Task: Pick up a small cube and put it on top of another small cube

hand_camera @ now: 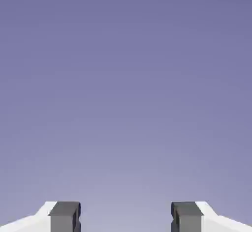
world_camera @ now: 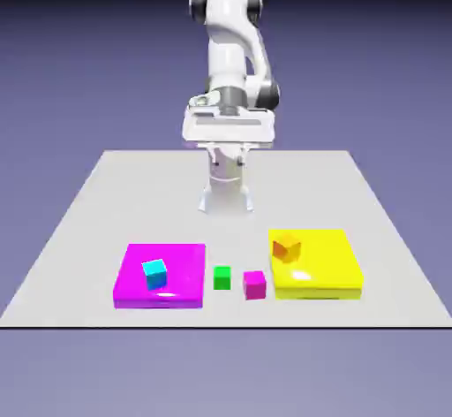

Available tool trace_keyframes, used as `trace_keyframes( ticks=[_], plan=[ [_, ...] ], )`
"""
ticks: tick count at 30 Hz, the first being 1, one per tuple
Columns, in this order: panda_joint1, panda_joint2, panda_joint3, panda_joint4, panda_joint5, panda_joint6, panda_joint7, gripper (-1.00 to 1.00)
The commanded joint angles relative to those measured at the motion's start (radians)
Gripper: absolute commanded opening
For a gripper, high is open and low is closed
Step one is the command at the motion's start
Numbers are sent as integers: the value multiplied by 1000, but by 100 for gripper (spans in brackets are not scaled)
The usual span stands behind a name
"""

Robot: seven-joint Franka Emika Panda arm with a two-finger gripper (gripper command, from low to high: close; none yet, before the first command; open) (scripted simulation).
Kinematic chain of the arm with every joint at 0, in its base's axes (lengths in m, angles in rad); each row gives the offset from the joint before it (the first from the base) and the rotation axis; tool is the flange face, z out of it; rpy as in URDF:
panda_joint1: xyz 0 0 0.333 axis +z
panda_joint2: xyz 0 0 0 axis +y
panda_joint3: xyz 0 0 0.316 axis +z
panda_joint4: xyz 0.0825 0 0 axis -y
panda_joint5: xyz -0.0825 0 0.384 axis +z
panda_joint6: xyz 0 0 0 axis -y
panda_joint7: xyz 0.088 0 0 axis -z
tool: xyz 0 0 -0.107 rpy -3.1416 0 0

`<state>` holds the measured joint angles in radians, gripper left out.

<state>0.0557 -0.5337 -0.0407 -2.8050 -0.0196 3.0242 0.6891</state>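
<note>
Magenta comes first on the exterior view's left: we see a flat magenta slab carrying a cyan cube, then the small green cube on the bare desk, a magenta cube just beside it, and a yellow slab bearing an orange cube. Our jaws stand wide apart, gripping nothing, with only backdrop between them.

Small green cube, flat on table, left of magenta cube
</note>
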Motion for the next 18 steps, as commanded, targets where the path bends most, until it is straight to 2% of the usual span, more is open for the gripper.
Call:
trace_keyframes(
  ticks=[1,18],
  plan=[
    [36,30,-34,4,-16,-11,-43,0],
    [652,542,-608,74,-292,-191,-775,0]
  ],
)
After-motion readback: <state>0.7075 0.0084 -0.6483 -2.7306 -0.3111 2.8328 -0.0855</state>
